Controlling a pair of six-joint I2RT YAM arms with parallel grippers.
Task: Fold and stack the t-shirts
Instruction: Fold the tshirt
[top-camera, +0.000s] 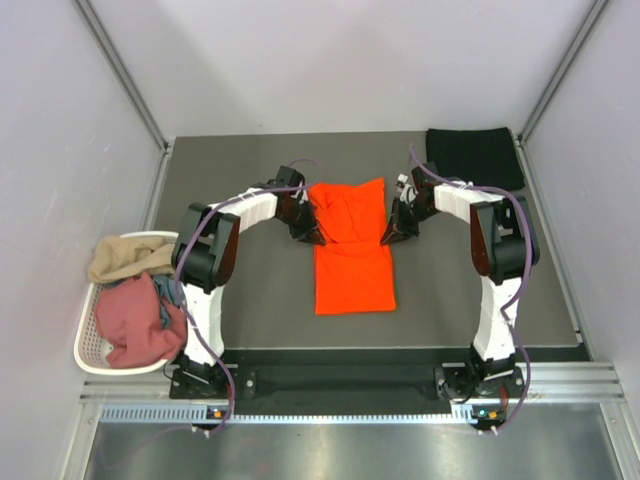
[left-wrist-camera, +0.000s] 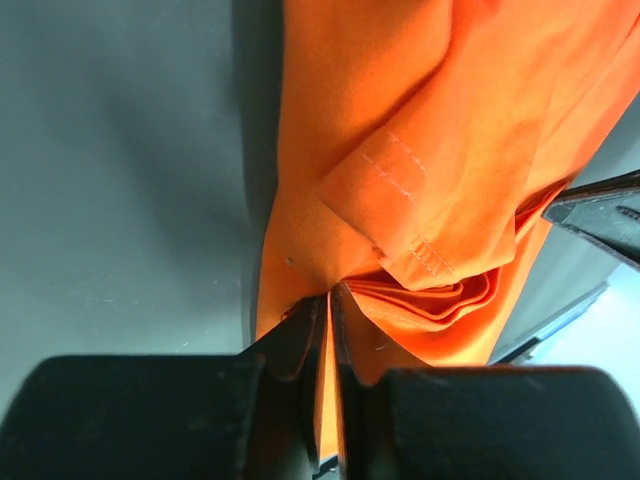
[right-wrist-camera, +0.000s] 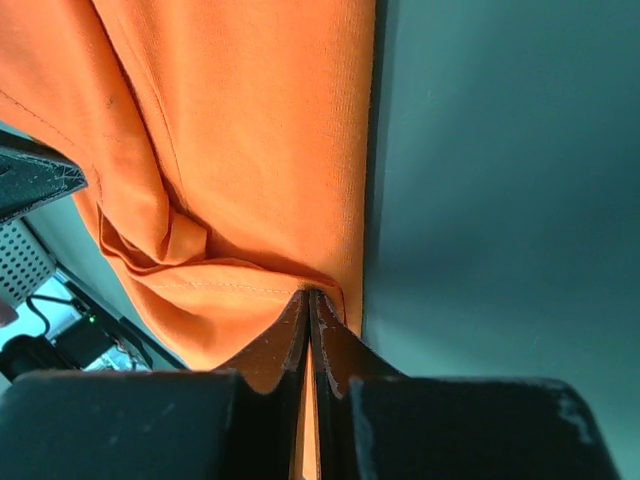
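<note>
"Shirts first: where is the orange t-shirt (top-camera: 352, 270) lying?"

"It is lying at the middle of the table (top-camera: 250, 300). Its near half is resting flat on the table, while its far half is bunching up in loose folds between the 2 grippers."

"What is the left gripper (top-camera: 312, 237) doing?"

"It is pinching the orange t-shirt's left edge, a little toward the table's far side. In the left wrist view its 2 fingers are pressing almost together. A thin strip of orange cloth is showing in the slit between them, and folds are gathering at the tips."

"And the right gripper (top-camera: 388, 238)?"

"It is clamping the right edge of the same shirt, level with the left one across the table. Its fingers are meeting tightly, and a stitched hem is puckering right at their tips."

"Are other shirts showing?"

"A black t-shirt (top-camera: 474, 155) is lying folded at the table's far right corner, well apart from both grippers. A tan t-shirt (top-camera: 125, 258) and a dusty pink t-shirt (top-camera: 140, 320) are sitting heaped in a white basket (top-camera: 88, 345), which is standing at the table's near left corner."
</note>
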